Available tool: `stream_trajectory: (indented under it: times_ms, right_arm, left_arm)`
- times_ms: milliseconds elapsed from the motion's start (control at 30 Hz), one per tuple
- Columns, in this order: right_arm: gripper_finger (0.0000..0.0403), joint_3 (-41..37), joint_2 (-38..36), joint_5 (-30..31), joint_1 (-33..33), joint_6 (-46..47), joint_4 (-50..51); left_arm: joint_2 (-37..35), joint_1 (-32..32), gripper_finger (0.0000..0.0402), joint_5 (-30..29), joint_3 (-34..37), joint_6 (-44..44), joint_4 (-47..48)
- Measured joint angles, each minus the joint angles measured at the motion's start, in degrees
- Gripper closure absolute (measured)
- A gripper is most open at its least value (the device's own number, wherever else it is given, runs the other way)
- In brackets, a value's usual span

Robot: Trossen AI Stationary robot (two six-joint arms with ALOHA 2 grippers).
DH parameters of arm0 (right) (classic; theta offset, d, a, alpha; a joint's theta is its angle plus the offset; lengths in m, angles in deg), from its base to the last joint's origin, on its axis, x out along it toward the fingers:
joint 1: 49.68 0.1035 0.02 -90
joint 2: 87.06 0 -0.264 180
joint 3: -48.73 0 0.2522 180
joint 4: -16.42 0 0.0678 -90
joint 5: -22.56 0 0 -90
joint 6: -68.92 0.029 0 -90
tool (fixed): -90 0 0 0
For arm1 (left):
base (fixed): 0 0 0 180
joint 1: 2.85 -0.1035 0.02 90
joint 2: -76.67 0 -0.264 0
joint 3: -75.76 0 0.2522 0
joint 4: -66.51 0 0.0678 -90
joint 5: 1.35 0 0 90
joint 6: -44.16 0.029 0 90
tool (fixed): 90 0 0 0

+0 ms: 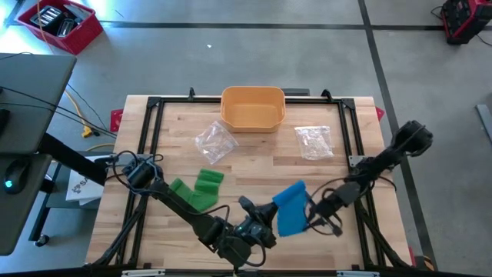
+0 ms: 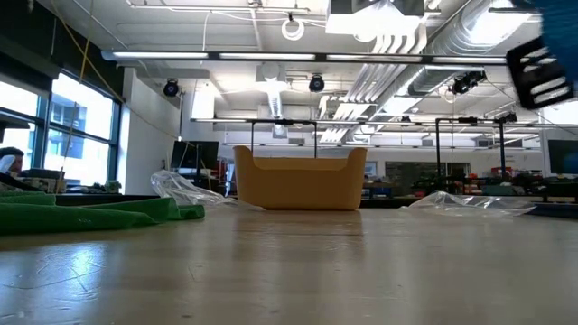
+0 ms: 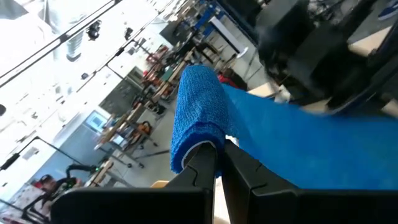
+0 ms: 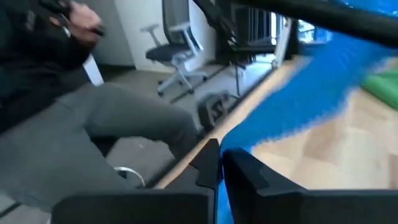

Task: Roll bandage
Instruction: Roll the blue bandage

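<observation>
Both end effectors pinch the blue bandage (image 1: 290, 208) above the table's (image 1: 254, 165) near edge — left end effector (image 1: 265, 219) clenched on its rolled end, right end effector (image 1: 314, 214) clamping the loose tail, probably for tension.

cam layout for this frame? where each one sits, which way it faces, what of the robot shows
High: above the table, straight down; both arms, left gripper and right gripper on the blue bandage.
Low: table height, level across; tan bin, green bandage.
Left wrist: past its shut fingers pinching the rolled end.
Right wrist: past its shut fingers on the bandage, a seated person beyond.
Shared: both wrists see the blue bandage.
</observation>
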Motion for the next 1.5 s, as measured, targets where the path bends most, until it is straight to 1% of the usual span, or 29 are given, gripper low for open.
stream_trajectory:
  times_ms: [100,167,233,333,433,467,533,633,733,800,833,1000,1133,1267,1333,1367,1433,1500]
  right_arm:
    - [0.0399,1.44,-1.51,3.92,4.89,-0.16,0.05]
    - [0.0400,2.99,-2.84,5.86,8.32,-0.96,0.10]
    - [0.0400,5.10,-4.34,6.69,11.10,-1.95,0.19]
    - [0.0401,8.96,-6.79,8.91,14.95,-6.85,0.84]
    - [0.0402,13.28,-10.18,17.33,17.41,-12.69,2.87]
    - [0.0402,14.82,-11.52,20.56,17.75,-14.77,4.75]
    - [0.0402,17.89,-14.29,27.41,17.67,-18.72,10.40]
    - [0.0402,23.27,-18.70,38.16,16.48,-25.12,19.82]
    - [0.0402,28.13,-22.57,48.65,14.97,-31.82,30.21]
    - [0.0403,30.95,-25.33,54.01,13.68,-35.92,35.82]
    - [0.0403,32.34,-26.74,55.57,12.85,-37.26,38.12]
    - [0.0403,36.77,-32.90,56.39,7.09,-38.57,48.60]
    - [0.0403,37.33,-36.29,56.40,2.65,-38.57,51.26]
    - [0.0403,36.25,-37.47,56.05,-1.52,-37.39,54.58]
    - [0.0403,35.91,-37.60,55.91,-3.90,-33.55,59.73]
    - [0.0403,35.91,-37.57,55.45,-5.33,-30.91,63.25]
    - [0.0403,35.87,-37.45,53.60,-8.90,-24.61,71.30]
    - [0.0403,35.85,-37.28,50.12,-12.91,-16.72,79.37]
  left_arm:
    - [-0.07,-0.04,0.0394,-0.05,0.00,-2.04,3.02]
    - [-0.07,-0.35,0.0394,0.16,0.00,-6.05,7.68]
    - [-0.07,-0.94,0.0394,2.23,0.00,-13.13,14.36]
    - [-0.07,-2.24,0.0394,8.31,0.00,-25.60,24.29]
    - [-0.07,-3.54,0.0394,16.45,0.00,-36.15,31.97]
    - [-0.07,-3.85,0.0394,19.32,0.31,-38.89,33.07]
    - [0.10,-4.26,0.0394,24.17,1.54,-42.45,33.01]
    - [1.02,-4.32,0.0394,29.97,2.63,-45.25,32.12]
    - [2.45,-3.27,0.0394,32.93,2.69,-47.14,30.86]
    - [3.36,-2.32,0.0394,33.94,2.69,-47.87,30.06]
    - [3.84,-1.93,0.0394,34.06,2.69,-48.37,29.42]
    - [6.16,-0.85,0.0394,37.27,2.71,-48.60,24.25]
    - [7.20,-0.78,0.0394,39.90,2.71,-49.32,21.79]
    - [7.28,-0.73,0.0394,41.23,2.78,-49.57,21.16]
    - [7.28,-0.63,0.0394,41.84,2.78,-48.91,19.55]
    - [7.28,-0.60,0.0394,43.04,2.78,-48.08,18.34]
    - [7.28,-0.32,0.0394,46.72,2.78,-46.85,15.03]
    - [7.27,0.40,0.0394,50.16,2.78,-46.96,12.32]
